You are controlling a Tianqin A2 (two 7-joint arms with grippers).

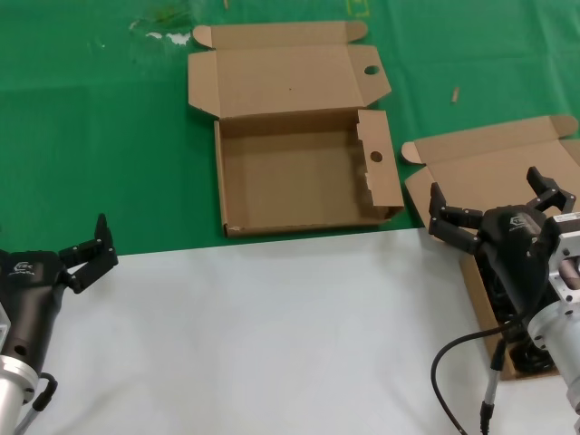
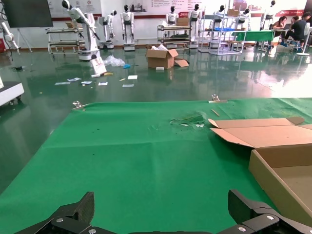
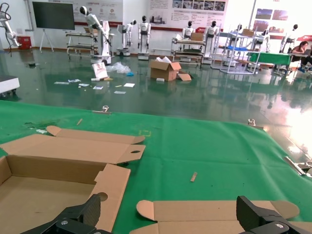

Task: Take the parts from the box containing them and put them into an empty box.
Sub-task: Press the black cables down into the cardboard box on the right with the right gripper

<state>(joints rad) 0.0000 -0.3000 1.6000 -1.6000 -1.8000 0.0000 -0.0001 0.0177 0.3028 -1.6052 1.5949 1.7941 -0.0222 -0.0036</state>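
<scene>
I am looking at a surface (image 1: 272, 344) that is white near the robot and covered with green cloth (image 1: 91, 136) farther away; behind it, the wrist views are showing a large hall with a shiny floor, other robots and a cardboard carton (image 3: 164, 69) on the floor. The empty box (image 1: 304, 177), with round holes in its flaps, is lying open on the green cloth in the middle, and nothing is inside its tray. The box containing them (image 1: 494, 172) is lying at the right edge, its plain lid folded back. My right gripper (image 1: 494, 204) is hanging over this box with fingers apart, hiding most of the inside; only a dark part of the parts (image 1: 530, 358) is showing below it. My left gripper (image 1: 91, 254) is waiting at the left over the white area, fingers apart too.
</scene>
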